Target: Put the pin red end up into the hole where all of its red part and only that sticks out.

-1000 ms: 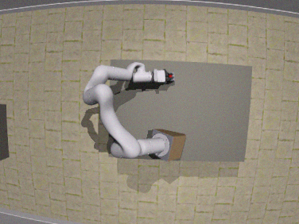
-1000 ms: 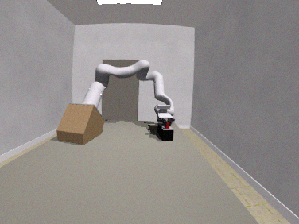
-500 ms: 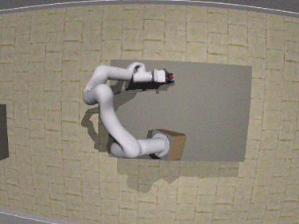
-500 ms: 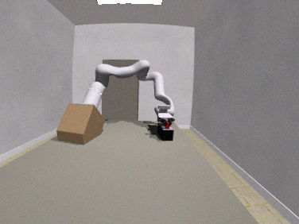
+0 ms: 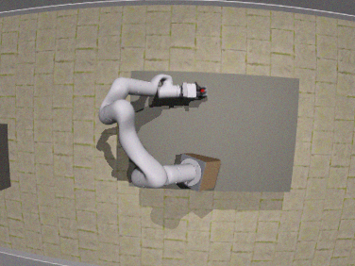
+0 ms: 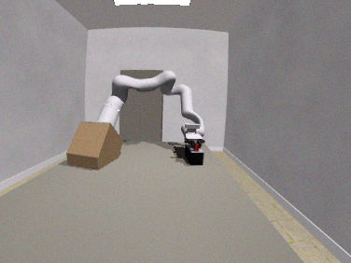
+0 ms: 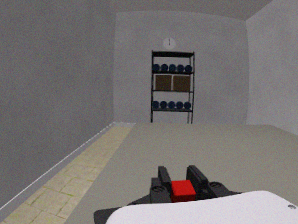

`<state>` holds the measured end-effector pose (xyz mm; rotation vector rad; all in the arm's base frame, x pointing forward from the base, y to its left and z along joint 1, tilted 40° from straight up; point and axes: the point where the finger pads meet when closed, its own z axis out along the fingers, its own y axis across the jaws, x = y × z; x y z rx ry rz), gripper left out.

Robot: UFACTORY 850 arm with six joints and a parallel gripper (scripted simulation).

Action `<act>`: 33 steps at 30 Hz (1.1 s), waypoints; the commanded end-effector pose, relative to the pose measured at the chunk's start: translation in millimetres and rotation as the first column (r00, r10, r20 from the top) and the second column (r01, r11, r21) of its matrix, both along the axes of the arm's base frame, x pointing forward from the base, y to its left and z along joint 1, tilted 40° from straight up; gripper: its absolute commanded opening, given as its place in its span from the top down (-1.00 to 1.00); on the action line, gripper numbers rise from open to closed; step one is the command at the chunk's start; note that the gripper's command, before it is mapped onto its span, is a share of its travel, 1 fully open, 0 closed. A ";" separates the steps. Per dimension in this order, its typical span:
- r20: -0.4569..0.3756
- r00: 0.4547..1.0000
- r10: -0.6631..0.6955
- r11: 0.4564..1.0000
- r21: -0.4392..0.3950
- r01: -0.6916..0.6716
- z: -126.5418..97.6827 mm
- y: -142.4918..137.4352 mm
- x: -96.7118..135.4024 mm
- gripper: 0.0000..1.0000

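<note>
My gripper [image 5: 202,90] is shut on the pin, whose red end [image 5: 203,90] shows between the dark fingers. In the exterior view the gripper [image 6: 195,144] holds the pin [image 6: 197,145] upright, red end up, right over the black block [image 6: 194,156] on the grey table top. I cannot tell which hole it is over or how deep it sits. In the wrist view the red end [image 7: 182,189] sits between the two dark fingers; the block's holes are hidden.
The arm's brown base box [image 5: 204,172] stands at the table's near edge, also seen in the exterior view [image 6: 93,145]. A dark shelf [image 7: 172,87] stands against the far wall. Tiled floor surrounds the table.
</note>
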<state>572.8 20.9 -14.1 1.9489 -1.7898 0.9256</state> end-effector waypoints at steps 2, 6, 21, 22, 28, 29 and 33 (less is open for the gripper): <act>0.002 1.000 -0.001 1.000 0.000 0.001 -0.2 0.3 0.3 1.00; 0.002 1.000 -0.001 1.000 0.000 0.001 -0.2 0.3 0.3 1.00; 0.002 1.000 -0.001 1.000 0.000 0.001 1.0 1.6 1.5 1.00; 0.002 1.000 -0.001 1.000 0.000 0.001 1.0 1.6 1.5 1.00; 0.002 1.000 -0.001 1.000 0.000 0.001 1.0 1.6 1.5 1.00; 0.002 1.000 -0.001 1.000 0.000 0.001 1.0 1.6 1.5 -1.00; 0.002 1.000 -0.001 1.000 0.000 0.001 1.0 1.6 1.5 -1.00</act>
